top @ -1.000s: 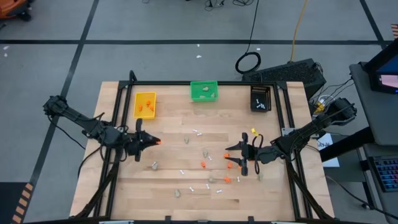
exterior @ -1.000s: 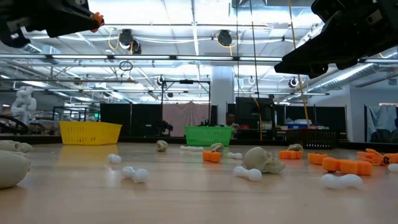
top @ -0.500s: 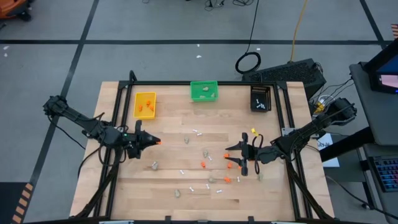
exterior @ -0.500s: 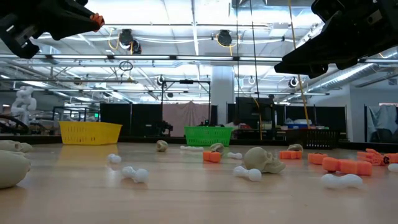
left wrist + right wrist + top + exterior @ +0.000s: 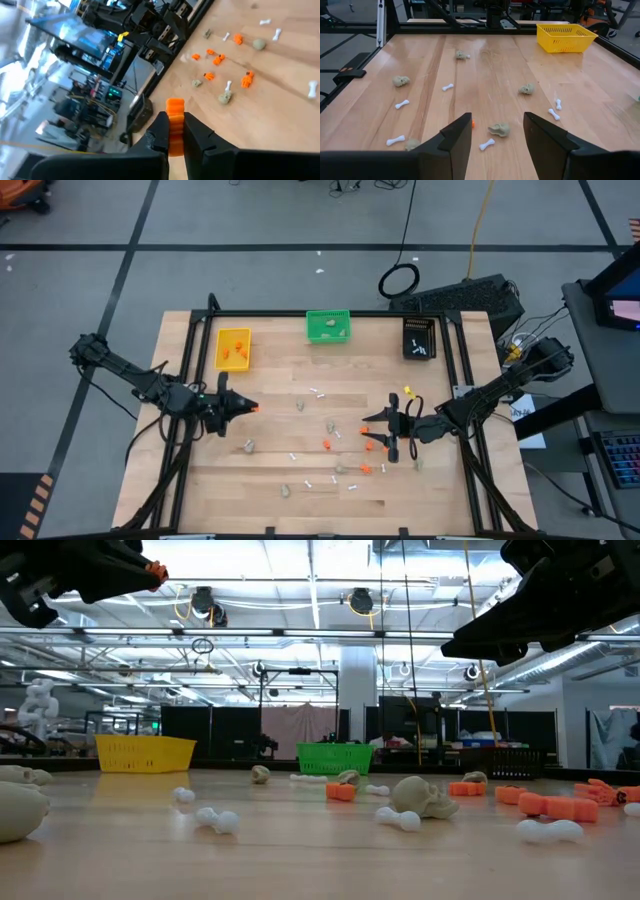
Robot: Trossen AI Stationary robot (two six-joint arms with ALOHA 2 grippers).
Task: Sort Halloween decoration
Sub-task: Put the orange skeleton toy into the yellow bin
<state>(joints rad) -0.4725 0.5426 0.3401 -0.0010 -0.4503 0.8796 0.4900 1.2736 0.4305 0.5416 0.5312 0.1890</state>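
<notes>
Small decoration pieces lie scattered on the wooden table: beige skull lumps, white bones and orange bits. My left gripper hovers over the table's left part, shut on one orange piece, which also shows in the low view. My right gripper hovers open over the right part, pointing toward the table's left. A skull lies on the wood beyond its fingers. It holds nothing. My left gripper pinches the orange piece between its two fingers. The piece's far end sticks out past the fingertips. The fingers lie almost level and point toward the table's right. The piece is lifted well clear of the table.
Three small bins stand along the far edge: yellow at the left, green in the middle, black at the right. A black metal frame borders the table. Most loose pieces lie between the two grippers and toward the near edge.
My left gripper has rolled a little about its own axis while staying in place, still shut on the orange piece. My right gripper has kept still.
</notes>
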